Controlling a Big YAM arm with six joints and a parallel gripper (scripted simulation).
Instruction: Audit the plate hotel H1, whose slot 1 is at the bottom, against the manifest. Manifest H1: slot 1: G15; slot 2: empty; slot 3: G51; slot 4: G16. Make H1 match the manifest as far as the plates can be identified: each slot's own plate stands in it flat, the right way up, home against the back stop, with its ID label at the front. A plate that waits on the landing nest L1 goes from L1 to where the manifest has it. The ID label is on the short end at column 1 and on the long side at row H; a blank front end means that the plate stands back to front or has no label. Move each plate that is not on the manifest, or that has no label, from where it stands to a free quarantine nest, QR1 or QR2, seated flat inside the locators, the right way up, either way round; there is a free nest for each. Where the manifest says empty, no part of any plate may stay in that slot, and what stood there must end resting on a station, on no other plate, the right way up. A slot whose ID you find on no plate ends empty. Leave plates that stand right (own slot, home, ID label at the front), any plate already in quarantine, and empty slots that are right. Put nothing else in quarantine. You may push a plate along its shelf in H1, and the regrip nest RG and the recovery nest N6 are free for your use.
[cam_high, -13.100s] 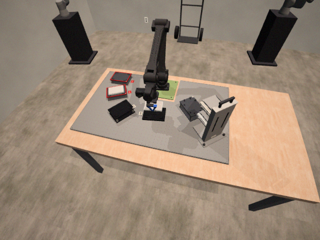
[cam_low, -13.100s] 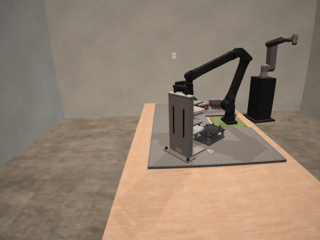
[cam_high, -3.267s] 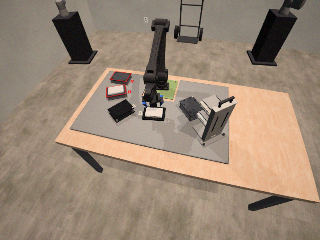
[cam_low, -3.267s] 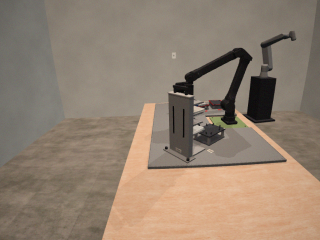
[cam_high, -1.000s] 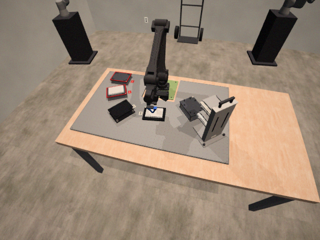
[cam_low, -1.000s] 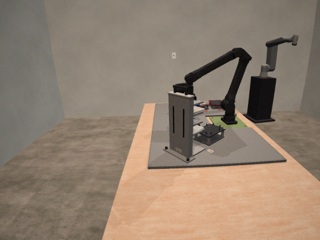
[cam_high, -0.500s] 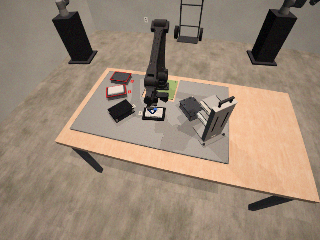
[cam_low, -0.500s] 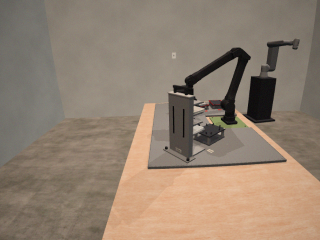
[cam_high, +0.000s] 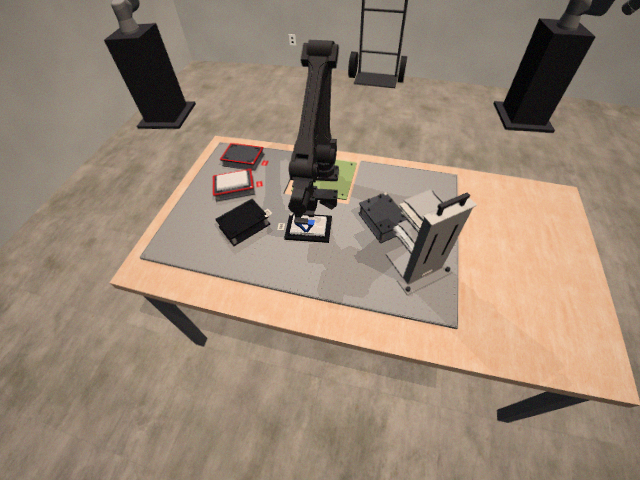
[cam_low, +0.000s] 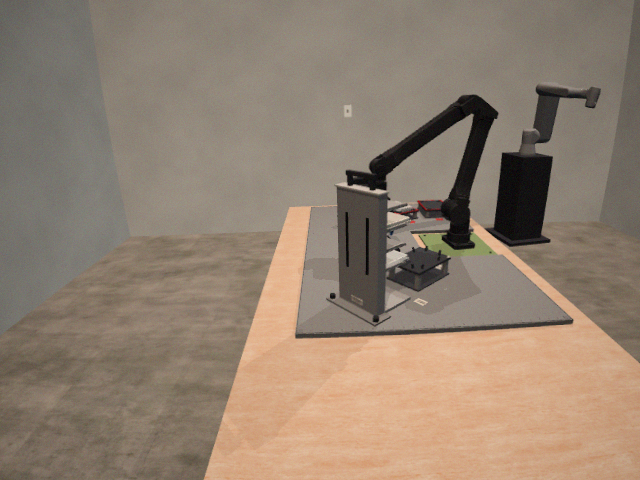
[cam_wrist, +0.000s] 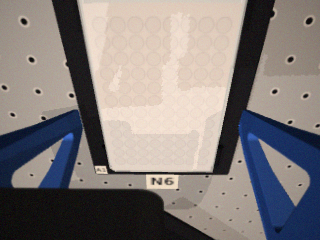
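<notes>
From my station, the far left of the mat held two red-framed quarantine nests, the rear one (cam_high: 241, 153) bare and the nearer one (cam_high: 233, 183) carrying a white plate. Just right of them sat a black nest (cam_high: 241, 221). Next, the gripper (cam_high: 307, 223) hung low over the white plate (cam_wrist: 160, 95) in nest N6 (cam_wrist: 163, 181), jaws wide apart, one blue finger (cam_wrist: 45, 150) on each long side, not touching. Further right stood a black nest (cam_high: 381, 217), then plate hotel H1 (cam_high: 439, 240), holding plates.
</notes>
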